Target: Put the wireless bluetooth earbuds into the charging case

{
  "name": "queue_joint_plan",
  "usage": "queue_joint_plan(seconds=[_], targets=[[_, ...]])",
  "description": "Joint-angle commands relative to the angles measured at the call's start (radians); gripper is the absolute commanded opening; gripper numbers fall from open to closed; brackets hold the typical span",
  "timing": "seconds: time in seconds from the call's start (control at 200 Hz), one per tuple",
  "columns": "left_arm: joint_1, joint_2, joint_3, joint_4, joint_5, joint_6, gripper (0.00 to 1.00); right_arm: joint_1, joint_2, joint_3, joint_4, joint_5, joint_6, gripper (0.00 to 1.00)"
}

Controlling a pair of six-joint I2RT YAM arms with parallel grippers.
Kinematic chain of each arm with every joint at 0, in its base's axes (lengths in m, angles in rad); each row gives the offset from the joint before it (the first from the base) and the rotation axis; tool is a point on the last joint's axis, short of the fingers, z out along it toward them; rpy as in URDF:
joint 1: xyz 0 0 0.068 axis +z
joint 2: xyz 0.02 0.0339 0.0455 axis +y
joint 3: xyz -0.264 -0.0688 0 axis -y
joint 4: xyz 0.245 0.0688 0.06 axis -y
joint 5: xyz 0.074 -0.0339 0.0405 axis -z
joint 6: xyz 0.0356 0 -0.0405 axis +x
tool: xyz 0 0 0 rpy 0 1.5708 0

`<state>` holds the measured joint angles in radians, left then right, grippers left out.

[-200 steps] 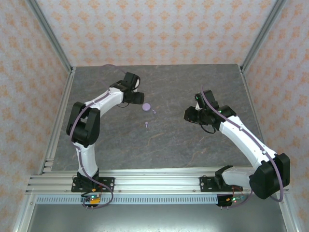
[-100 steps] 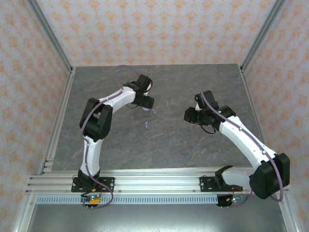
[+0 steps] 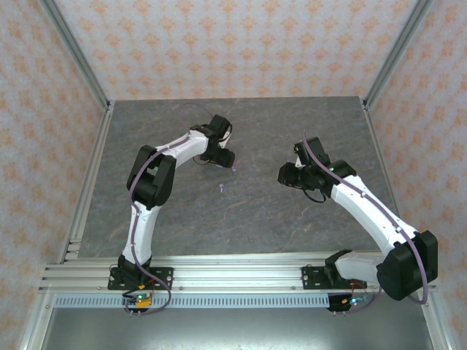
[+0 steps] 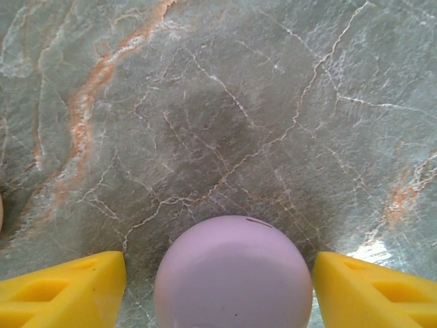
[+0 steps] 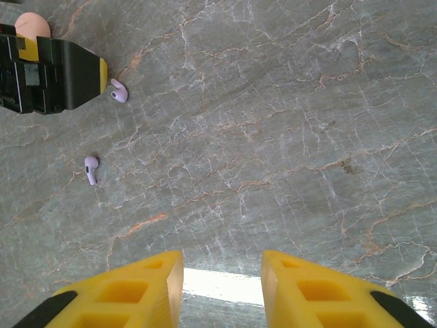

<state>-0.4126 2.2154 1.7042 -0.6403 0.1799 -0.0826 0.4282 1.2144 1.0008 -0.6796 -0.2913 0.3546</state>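
The top camera stood high behind the two arm bases and looked down and forward over the whole grey marble-patterned table (image 3: pixel 255 219). The left wrist camera was very near to this table, facing down between its yellow fingers (image 4: pixel 68 287) at a round lilac case (image 4: pixel 232 273). The right wrist camera was higher and looked down past its own yellow fingers (image 5: pixel 136 287). With the top view it shared the black left gripper (image 5: pixel 85 68) (image 3: pixel 222 157) and two small lilac earbuds: one just beside that gripper (image 5: pixel 119 91) (image 3: pixel 233 169), the other nearer to the bases (image 5: pixel 91 169) (image 3: pixel 221 188).

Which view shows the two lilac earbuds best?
Right wrist: the upper lilac earbud and the lower lilac earbud lie unobstructed on the table, with their stems distinguishable. Top external shows both as tiny lilac specks.
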Motion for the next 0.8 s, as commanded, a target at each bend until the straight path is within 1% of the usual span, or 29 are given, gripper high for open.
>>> queue_joint_plan(seconds=[0.0, 0.21, 0.33, 0.475, 0.586, 0.676, 0.796], targets=[[-0.002, 0.033, 0.032, -0.039, 0.017, 0.011, 0.70, -0.004, -0.006, -0.008, -0.004, 0.021, -0.017, 0.36], [-0.002, 0.032, 0.027, -0.042, 0.019, 0.012, 0.56, -0.005, -0.010, -0.008, -0.010, 0.029, -0.013, 0.36], [0.000, -0.010, 0.006, -0.038, -0.003, 0.013, 0.51, -0.004, -0.013, -0.014, -0.002, 0.038, -0.005, 0.36], [-0.012, -0.102, -0.038, -0.020, -0.045, 0.007, 0.50, -0.005, -0.003, -0.025, 0.002, 0.056, -0.004, 0.36], [-0.038, -0.169, -0.069, -0.009, -0.046, 0.010, 0.50, -0.007, 0.015, -0.026, 0.002, 0.066, -0.011, 0.37], [-0.079, -0.205, -0.080, -0.013, -0.046, 0.017, 0.50, -0.018, 0.036, -0.030, 0.008, 0.053, -0.015, 0.37], [-0.145, -0.227, -0.090, -0.011, -0.039, 0.025, 0.50, -0.058, 0.044, -0.052, 0.028, 0.023, -0.013, 0.37]])
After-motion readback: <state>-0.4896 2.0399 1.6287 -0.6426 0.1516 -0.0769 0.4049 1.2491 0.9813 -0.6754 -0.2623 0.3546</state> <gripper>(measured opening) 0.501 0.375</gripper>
